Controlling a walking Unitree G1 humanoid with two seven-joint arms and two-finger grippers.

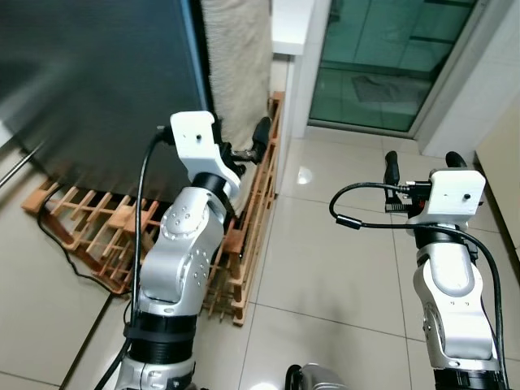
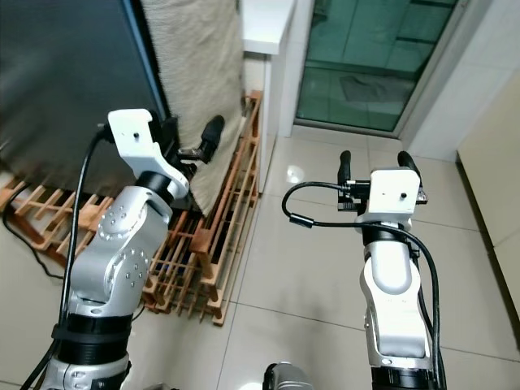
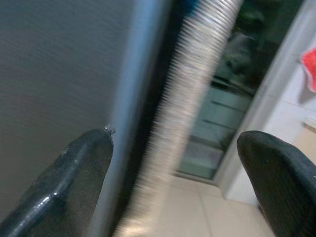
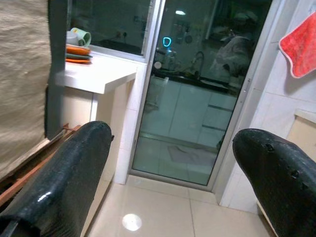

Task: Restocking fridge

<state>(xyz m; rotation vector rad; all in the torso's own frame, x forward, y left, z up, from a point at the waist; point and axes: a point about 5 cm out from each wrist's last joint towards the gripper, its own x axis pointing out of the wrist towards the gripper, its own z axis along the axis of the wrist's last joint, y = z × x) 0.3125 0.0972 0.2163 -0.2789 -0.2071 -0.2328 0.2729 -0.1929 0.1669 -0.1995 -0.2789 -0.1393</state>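
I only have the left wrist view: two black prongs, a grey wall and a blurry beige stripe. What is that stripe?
Observer: A beige woven mat standing beside the dark fridge, above a wooden rack on the floor. The left gripper is open near the mat's edge.
Operator: What is the other arm doing?
Observer: The right gripper is raised over the tiled floor, open and empty, pointing toward a glass door.
Operator: What's past the stripe?
Observer: The glass door, with a kitchen behind it.
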